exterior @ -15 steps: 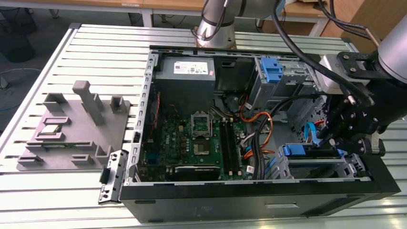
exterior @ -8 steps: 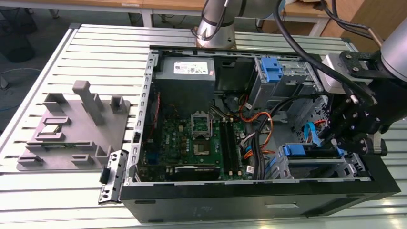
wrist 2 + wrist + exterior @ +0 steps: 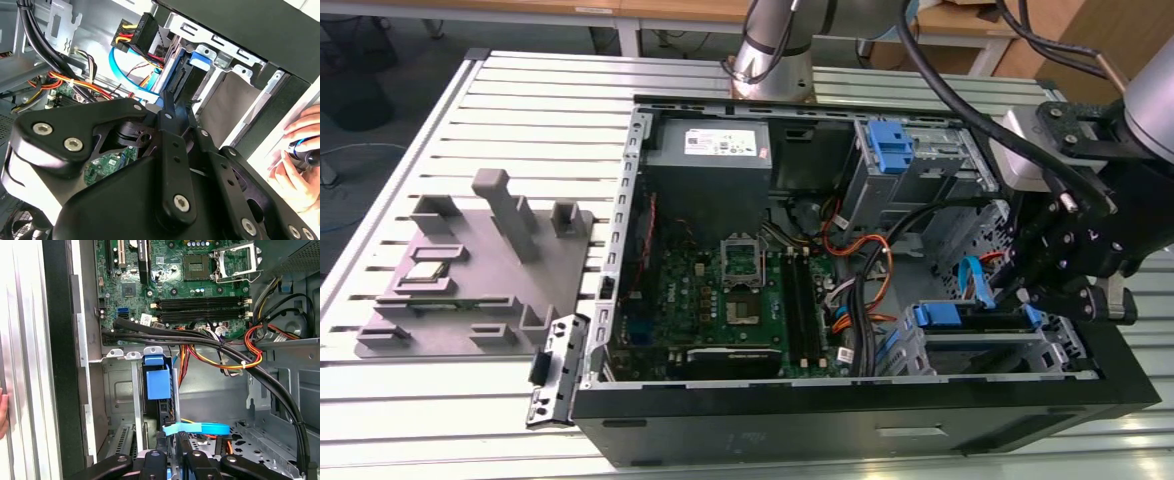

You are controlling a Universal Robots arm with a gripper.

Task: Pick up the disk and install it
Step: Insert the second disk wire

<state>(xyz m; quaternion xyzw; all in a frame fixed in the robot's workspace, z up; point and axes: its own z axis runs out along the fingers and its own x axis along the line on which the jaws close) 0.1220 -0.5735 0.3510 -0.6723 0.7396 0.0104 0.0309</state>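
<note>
1. Exterior view, nearest: the black sheet-metal computer case (image 3: 854, 425) lies on its side with the panel off. It sits on the ribbed aluminium table (image 3: 494, 100), toward the table edge at the exterior view's right.
2. The disk (image 3: 974, 325) sits in the steel drive cage (image 3: 1001, 362), in the case corner at the near edge and the exterior view's right. It is a thin flat slab with blue plastic rails.
3. The black gripper (image 3: 1037, 300) is at the disk's end. In both wrist views its fingers are nearly together.
4. In the first wrist view, a flat blue cable (image 3: 200, 429) crosses just past the gripper (image 3: 171, 447).
5. A person's hand (image 3: 300, 160) rests on the table beside the case wall, in the second wrist view.
6. Mid case: the green motherboard (image 3: 720, 290), with bundled black, orange and yellow wires (image 3: 867, 255) beside it.
7. A grey moulded fixture tray (image 3: 474, 270) with upright posts lies near the table edge at the exterior view's left.
8. Far edge of the case: the grey power-supply box (image 3: 710, 150) and a bare blue bracket (image 3: 891, 145).
9. Beyond that: the shiny metal arm base (image 3: 771, 50), wooden desks (image 3: 667, 10) and grey floor.
</note>
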